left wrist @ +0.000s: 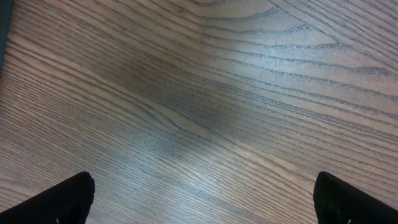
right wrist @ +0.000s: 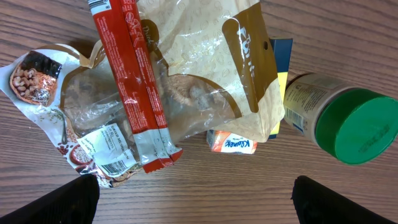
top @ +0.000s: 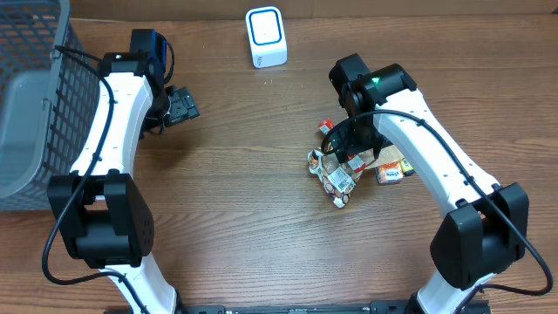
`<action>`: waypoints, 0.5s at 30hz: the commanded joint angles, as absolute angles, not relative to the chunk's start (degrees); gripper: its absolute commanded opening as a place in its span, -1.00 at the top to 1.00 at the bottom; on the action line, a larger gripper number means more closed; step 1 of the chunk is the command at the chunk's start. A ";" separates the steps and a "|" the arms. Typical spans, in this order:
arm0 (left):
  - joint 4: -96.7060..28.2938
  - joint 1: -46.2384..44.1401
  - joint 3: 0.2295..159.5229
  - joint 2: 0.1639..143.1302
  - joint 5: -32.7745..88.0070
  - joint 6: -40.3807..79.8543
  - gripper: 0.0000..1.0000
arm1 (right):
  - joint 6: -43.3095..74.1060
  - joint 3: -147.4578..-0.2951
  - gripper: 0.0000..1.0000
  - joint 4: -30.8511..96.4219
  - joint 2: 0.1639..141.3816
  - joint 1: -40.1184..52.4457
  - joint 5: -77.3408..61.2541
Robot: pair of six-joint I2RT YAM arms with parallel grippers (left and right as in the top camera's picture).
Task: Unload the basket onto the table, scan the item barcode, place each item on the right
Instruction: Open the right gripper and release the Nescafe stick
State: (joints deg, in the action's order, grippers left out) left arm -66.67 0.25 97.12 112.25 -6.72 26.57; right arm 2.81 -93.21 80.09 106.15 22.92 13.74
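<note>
Showing barcode [right wrist: 114, 167] on peanut bag [right wrist: 78, 106]

Overhead, from the table [top: 261, 227] centre: scanner [top: 266, 37] at 12 o'clock, near the far edge; wire basket [top: 26, 52] at 10 o'clock, at the corner; item heap [top: 338, 180] at 3 o'clock. Within the heap, right wrist view: stick packet [right wrist: 134, 81] lies on the snack bag [right wrist: 205, 68], toward its 9 o'clock side; small carton [right wrist: 231, 144] tucked under the bag at 6 o'clock; flat box [right wrist: 281, 56] under it at 3 o'clock; jar [right wrist: 348, 121] just beside the box, further toward 3 o'clock.
</note>
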 commanded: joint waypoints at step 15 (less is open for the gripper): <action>-66.78 0.32 97.56 112.40 -7.46 25.74 -1.00 | 3.03 -93.01 -1.00 79.79 102.87 22.79 13.82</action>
